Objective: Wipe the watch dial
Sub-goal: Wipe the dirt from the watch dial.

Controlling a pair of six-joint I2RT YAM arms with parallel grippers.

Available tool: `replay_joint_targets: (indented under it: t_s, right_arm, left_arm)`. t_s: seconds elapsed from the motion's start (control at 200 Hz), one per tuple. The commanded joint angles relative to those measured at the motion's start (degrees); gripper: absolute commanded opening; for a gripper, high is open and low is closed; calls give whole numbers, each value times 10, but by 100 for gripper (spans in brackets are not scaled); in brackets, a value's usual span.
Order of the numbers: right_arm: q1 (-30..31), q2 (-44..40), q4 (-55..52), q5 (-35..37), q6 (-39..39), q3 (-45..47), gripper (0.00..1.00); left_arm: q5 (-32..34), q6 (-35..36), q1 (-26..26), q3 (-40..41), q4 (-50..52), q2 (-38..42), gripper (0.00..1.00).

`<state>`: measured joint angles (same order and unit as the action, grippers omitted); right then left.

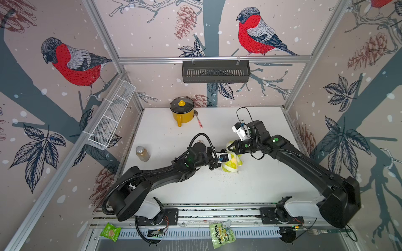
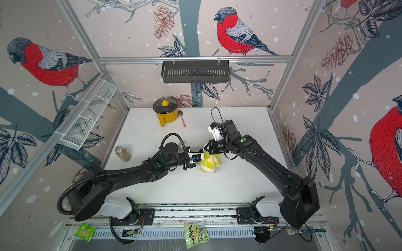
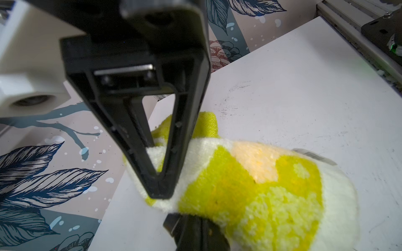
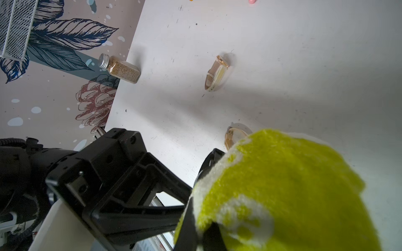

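Observation:
A gold-cased watch (image 4: pixel 233 134) peeks out from behind a fluffy yellow-and-white cloth (image 1: pixel 231 163) (image 2: pixel 208 164) at mid table. My left gripper (image 1: pixel 224 150) (image 2: pixel 199 151) (image 4: pixel 211 158) is shut on the watch, with its tips meeting the cloth. In the left wrist view the cloth (image 3: pixel 261 191) drapes over my left gripper (image 3: pixel 195 230) and hides the watch. My right gripper (image 1: pixel 230 148) (image 2: pixel 206 150) (image 3: pixel 161 191) is shut on the cloth's upper edge and presses it against the watch. In the right wrist view the cloth (image 4: pixel 282 184) covers most of the dial and bunches round my right gripper (image 4: pixel 195 234).
Another beige-strapped watch (image 4: pixel 217 73) lies on the white table (image 1: pixel 250 191) behind the left arm. A spice jar (image 1: pixel 142 153) stands at the left edge. A yellow lidded pot (image 1: pixel 182 110) and a spoon (image 1: pixel 199 120) stand at the back. Dark crumbs (image 1: pixel 226 176) lie by the cloth.

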<state>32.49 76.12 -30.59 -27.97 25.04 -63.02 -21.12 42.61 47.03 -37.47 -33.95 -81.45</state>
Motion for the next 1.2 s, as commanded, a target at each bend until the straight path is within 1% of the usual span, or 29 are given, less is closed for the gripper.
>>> replay_joint_targets:
  t_s: [0.0,0.215,0.38,0.57,0.59,0.755,0.84,1.036,1.196]
  right_arm:
    - [-8,4,-15,3,-18,16,4]
    - [-29,-9,4,-20,-19,63,4]
    - [-45,-25,1,-19,-22,70,4]
    - [-60,-40,-37,-10,-29,40,4]
    - [-61,-56,-41,-9,-30,37,4]
    - [-64,-81,-74,7,-36,-2,4]
    - [-68,-96,-91,19,-44,-19,4]
    - [-88,-138,-100,18,-49,-34,4]
    - [-88,-136,-113,15,-60,-53,4]
  left_arm:
    - [-17,25,5,-1,-87,14,0]
    - [5,38,10,9,-108,25,0]
    - [10,50,10,11,-109,29,0]
    - [16,62,13,15,-115,27,0]
    - [17,63,13,14,-115,26,0]
    - [19,70,15,11,-123,18,0]
    - [24,92,20,5,-114,14,0]
    - [36,102,27,6,-125,1,0]
    - [70,154,43,19,-156,-18,0]
